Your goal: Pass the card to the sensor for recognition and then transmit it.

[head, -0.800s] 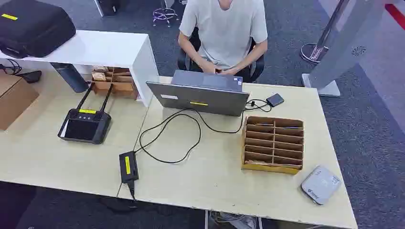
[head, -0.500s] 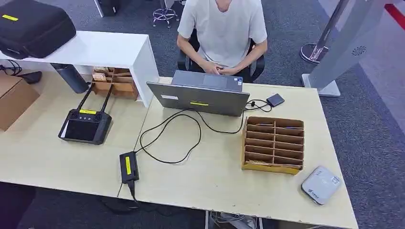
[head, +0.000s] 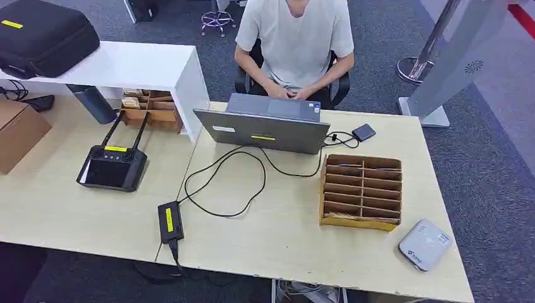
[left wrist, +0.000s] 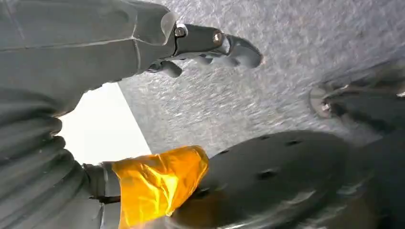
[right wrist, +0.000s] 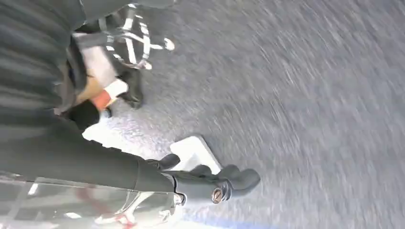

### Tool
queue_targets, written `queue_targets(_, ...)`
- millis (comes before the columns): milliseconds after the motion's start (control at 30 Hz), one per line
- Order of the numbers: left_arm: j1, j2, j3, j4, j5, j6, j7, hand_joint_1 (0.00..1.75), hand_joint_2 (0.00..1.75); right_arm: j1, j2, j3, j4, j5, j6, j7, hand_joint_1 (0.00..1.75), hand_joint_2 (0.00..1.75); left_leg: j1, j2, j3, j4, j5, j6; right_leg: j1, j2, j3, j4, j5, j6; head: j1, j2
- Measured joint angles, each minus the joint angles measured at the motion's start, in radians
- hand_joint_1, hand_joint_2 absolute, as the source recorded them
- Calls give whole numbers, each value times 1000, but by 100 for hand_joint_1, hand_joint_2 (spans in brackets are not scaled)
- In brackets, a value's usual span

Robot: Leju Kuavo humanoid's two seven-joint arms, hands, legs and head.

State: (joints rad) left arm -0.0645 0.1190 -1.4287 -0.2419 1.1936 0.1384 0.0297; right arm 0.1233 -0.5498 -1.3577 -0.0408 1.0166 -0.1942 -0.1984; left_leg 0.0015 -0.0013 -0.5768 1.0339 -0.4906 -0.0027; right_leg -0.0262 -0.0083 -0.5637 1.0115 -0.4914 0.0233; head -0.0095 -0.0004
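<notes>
**Hands empty, cards still in the rack**

While the left arm hangs at the robot's side and the right swings up and outward, you have nothing in hand yet. The left hand [left wrist: 210, 45] points toward the carpet with its fingers loosely extended and holds nothing; the right hand [right wrist: 215, 183] is also empty, but already on its way up.

The cards should be in the cardboard slotted rack [head: 361, 191] on the tabletop [head: 271, 233], though you cannot make out a single card from the head view. The grey sensor [head: 424, 244] lies just beside the rack near the tabletop's right corner, likely so the right hand has a short carry. Across the tabletop a person [head: 294, 38] sits behind a laptop [head: 262, 129] — presumably the one to receive the card.
</notes>
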Motion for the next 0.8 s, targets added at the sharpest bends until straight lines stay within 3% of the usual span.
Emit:
queue_targets(200, 9, 3, -50, 5, 12, -36, -16, 0, 175, -30, -116, -87, -16, -121, -65, -26, 0, 175, 0, 0, 1, 0, 0, 0, 0, 0, 0, 0, 0, 0, 0, 0)
queue_targets(567, 14, 2, -76, 8, 13, -53, -24, 0, 175, -74, -104, -133, -332, -210, 35, 72, 0, 175, 0, 1, 2, 0, 0, 0, 1, 0, 0, 1, 0, 0, 0, 0)
queue_targets(800, 15, -4, -92, 11, 6, -58, -24, 0, 175, -131, -110, -135, -577, -303, 89, 96, 0, 175, 0, 0, 1, 0, 0, 0, 1, 0, 1, 1, 0, 0, 0, 0)
